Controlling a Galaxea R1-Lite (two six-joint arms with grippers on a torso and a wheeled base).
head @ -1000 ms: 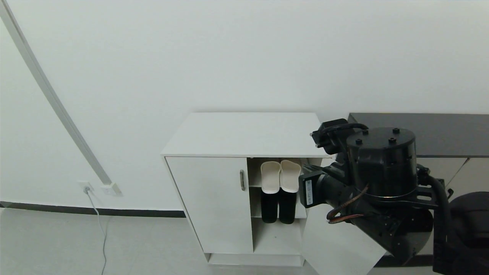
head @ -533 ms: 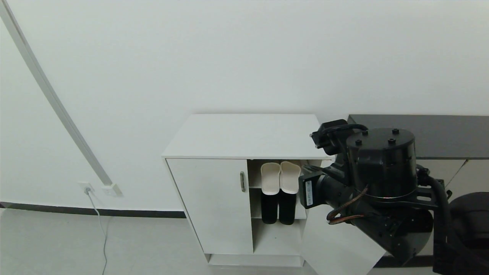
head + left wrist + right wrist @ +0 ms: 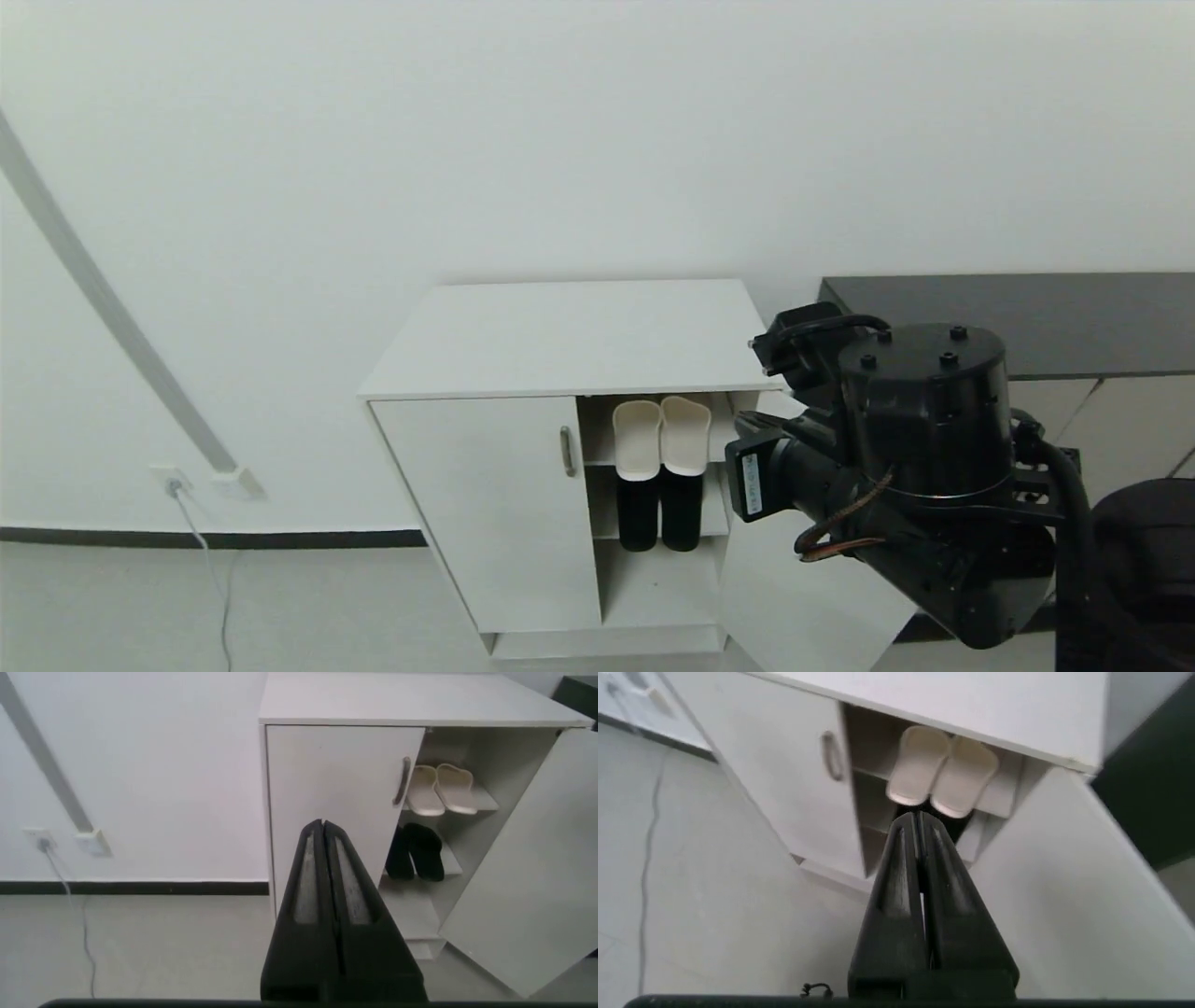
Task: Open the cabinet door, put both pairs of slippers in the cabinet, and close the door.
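White boxy cabinet [image 3: 569, 336] w/ cream slippers [image 3: 658, 437] above black slippers [image 3: 658, 511].

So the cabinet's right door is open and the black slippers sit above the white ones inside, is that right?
Not quite. The right door is open, but the order is reversed: the white slippers sit above the black slippers inside. The head view shows this plainly.

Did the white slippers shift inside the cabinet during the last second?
No. The white slippers keep their place beside the door handle; everything in the head view slid together, so the camera moved.
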